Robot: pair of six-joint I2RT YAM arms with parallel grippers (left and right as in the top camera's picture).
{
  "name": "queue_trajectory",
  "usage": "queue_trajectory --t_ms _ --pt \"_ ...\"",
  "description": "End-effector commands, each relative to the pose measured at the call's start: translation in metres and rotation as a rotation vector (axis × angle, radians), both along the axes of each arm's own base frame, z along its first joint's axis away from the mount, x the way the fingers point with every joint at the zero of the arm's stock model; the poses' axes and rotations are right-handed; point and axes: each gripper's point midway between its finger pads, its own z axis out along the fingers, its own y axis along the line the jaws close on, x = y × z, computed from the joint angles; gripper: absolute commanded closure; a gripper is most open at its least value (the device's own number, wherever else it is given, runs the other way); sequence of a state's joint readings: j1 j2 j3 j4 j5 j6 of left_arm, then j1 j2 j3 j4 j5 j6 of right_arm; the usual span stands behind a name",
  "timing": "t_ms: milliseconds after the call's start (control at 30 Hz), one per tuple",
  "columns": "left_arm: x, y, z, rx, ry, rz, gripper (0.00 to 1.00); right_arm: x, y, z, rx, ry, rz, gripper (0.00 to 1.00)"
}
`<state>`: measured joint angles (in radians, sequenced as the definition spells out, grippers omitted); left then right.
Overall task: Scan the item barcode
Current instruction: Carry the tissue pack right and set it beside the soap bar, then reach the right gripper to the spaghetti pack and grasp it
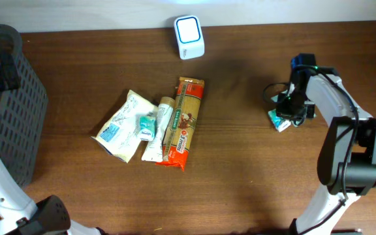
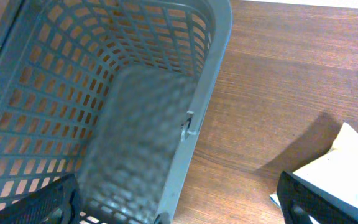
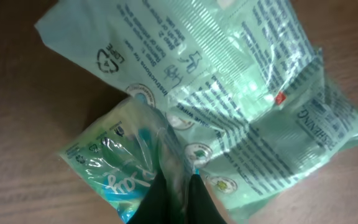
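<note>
Evidently, step in hand: the green packet [image 3: 241, 87] is gripped at the right side of the table [image 1: 240, 176]. By judgement, the carry to the scanner [image 1: 189, 37] is over, and the packet is being set down.
Right gripper [image 3: 174, 183]: clenched on a fold of the packet's thin film. The pinch is taken near one edge, probably so that the printed faces are left uncovered.
Packet, place: on or just above the wood, under the right gripper and well apart from the scanner. Whether it is back on the surface cannot be told.
Barcode: none can be made out on the face shown to the right wrist camera. Small print, large white lettering on blue, round symbols and a recycling mark are seen there.
Scanner: a white unit stood at the far edge of the table, with its pale face visible from above. The code would likely have to be presented over that face.
Left gripper [image 2: 179, 208]: spread wide, with nothing between its fingers. It is held by the rim of the basket [image 2: 104, 93], a place that leaves the middle of the table free for the other arm.
Other goods: a white pouch [image 1: 119, 124], a tube [image 1: 156, 130] and a pasta pack [image 1: 185, 121] are laid side by side at the centre, touching. They are presumably set out for later scans.
Risk: the film is glossy and creased, so glare or a fold may hide the code. A packet pinched by one edge may also sag or twist when lifted.
</note>
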<state>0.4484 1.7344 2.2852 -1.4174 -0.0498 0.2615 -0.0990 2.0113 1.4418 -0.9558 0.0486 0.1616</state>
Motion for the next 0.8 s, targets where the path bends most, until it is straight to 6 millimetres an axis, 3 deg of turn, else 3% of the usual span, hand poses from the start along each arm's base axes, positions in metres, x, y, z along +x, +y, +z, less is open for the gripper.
queue_trajectory --t_ms 0,33,100,133,167,233,333,433,533,633,767 --pt "0.0 0.002 0.001 -0.009 -0.009 0.014 0.01 0.01 -0.028 0.0 -0.02 -0.064 -0.102 0.96" --pt "0.0 0.002 0.001 -0.009 -0.009 0.014 0.01 0.013 -0.033 0.001 -0.021 -0.083 -0.113 0.96" --pt "0.0 0.002 0.001 -0.009 -0.009 0.014 0.01 0.016 -0.034 0.002 -0.02 -0.096 -0.115 0.86" --pt "0.0 0.002 0.001 -0.01 -0.009 0.014 0.01 0.019 -0.034 0.004 -0.017 -0.105 -0.114 0.8" --pt "0.0 0.002 0.001 -0.009 -0.009 0.014 0.01 0.023 -0.033 0.008 -0.009 -0.114 -0.103 0.68" --pt "0.0 0.002 0.001 -0.009 -0.009 0.014 0.01 0.036 -0.02 0.034 0.073 -0.142 -0.068 0.58" --pt "0.0 0.002 0.001 -0.009 -0.009 0.014 0.01 0.056 0.019 0.094 0.236 -0.2 -0.011 0.54" --pt "0.0 0.002 0.001 -0.009 -0.009 0.014 0.01 0.06 0.09 0.121 0.413 -0.221 0.111 0.53" --pt "0.0 0.002 0.001 -0.01 -0.009 0.014 0.01 0.05 0.16 0.117 0.471 -0.175 0.189 0.48" --pt "0.0 0.002 0.001 -0.009 -0.009 0.014 0.01 0.035 0.223 0.096 0.49 -0.124 0.218 0.38" --pt "0.0 0.002 0.001 -0.009 -0.009 0.014 0.01 0.021 0.272 0.051 0.504 -0.045 0.167 0.26"
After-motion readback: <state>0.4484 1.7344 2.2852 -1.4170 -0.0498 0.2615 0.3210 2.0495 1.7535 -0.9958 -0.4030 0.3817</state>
